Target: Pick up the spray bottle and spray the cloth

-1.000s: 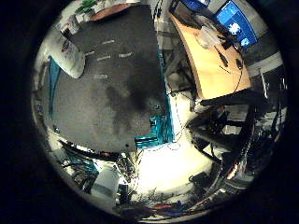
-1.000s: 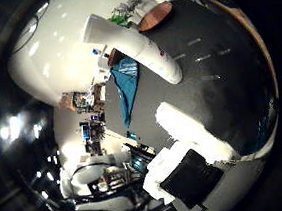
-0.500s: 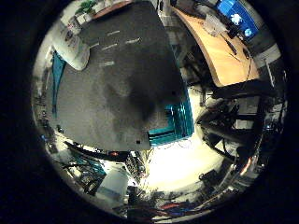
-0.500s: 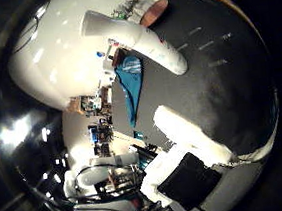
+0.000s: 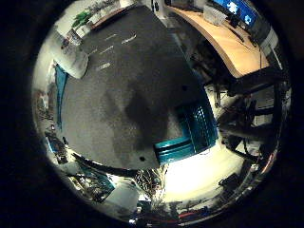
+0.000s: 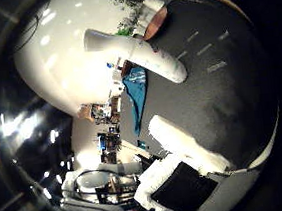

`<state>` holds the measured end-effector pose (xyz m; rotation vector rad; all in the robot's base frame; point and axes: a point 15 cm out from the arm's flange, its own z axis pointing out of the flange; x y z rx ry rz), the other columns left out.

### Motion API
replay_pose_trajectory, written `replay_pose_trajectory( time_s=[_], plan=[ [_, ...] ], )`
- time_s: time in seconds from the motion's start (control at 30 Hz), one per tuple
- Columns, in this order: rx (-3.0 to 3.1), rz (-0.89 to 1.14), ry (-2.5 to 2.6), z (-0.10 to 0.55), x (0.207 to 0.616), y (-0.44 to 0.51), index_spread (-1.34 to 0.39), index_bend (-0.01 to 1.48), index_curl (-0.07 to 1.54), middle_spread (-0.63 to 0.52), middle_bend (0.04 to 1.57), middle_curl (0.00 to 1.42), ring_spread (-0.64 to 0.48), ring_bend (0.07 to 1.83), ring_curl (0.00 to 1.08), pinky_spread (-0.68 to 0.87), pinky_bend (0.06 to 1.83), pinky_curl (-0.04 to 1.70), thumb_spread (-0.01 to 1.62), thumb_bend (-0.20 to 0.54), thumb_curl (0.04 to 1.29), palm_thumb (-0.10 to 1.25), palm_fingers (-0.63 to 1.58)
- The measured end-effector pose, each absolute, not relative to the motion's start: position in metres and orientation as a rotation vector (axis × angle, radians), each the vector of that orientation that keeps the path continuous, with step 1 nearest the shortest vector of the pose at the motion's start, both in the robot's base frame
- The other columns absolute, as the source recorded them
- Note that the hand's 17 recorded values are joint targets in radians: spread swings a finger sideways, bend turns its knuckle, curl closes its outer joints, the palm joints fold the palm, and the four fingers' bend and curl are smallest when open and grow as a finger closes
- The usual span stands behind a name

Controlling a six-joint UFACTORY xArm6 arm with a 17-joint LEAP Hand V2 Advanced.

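Note:
My hand is over a dark grey table top. The thumb side palm view shows the white spray bottle, the white thumb and a black part of the hand, with only table between them. The white spray bottle also shows in the little finger side palm view. The hand's shadow lies on the table. A teal thing lies at the table's edge; I cannot tell whether it is the cloth.
Short white marks lie on the table. Teal crates stand below the table's edge. A wooden desk with screens stands beyond. A brown round thing and a green plant are at the table's far end.
Both pictures have shifted, so the hand has moved over the table. The table top fills more of the little finger side view. The spray bottle still stands on the table.

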<state>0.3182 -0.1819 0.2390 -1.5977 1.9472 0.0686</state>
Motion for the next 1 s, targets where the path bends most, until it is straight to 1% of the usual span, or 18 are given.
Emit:
replay_pose_trajectory(
  time_s=[0.13,0.3,0.6,0.8,1.0],
  plan=[
    [-1.569,0.065,1.921,0.240,0.331,-0.179,-0.30,0.17,0.31,0.07,0.19,0.34,0.17,0.22,0.25,0.38,0.27,0.30,1.16,-0.020,0.31,0.57,0.25],
    [-1.552,0.007,1.856,0.248,0.355,-0.175,-0.29,0.16,0.30,0.08,0.19,0.33,0.18,0.25,0.26,0.38,0.30,0.31,1.16,-0.021,0.30,0.55,0.22],
    [-1.481,-0.031,1.754,0.280,0.397,-0.164,-0.26,0.15,0.28,0.10,0.20,0.34,0.18,0.28,0.26,0.38,0.34,0.32,1.15,-0.020,0.29,0.54,0.17],
    [-1.433,-0.019,1.687,0.299,0.426,-0.149,-0.24,0.15,0.26,0.13,0.20,0.34,0.18,0.31,0.27,0.39,0.37,0.32,1.15,-0.020,0.29,0.54,0.15],
    [-1.379,0.026,1.640,0.306,0.443,-0.130,-0.22,0.14,0.25,0.15,0.20,0.35,0.18,0.34,0.28,0.40,0.43,0.33,1.16,-0.019,0.29,0.53,0.11]
  ],
)
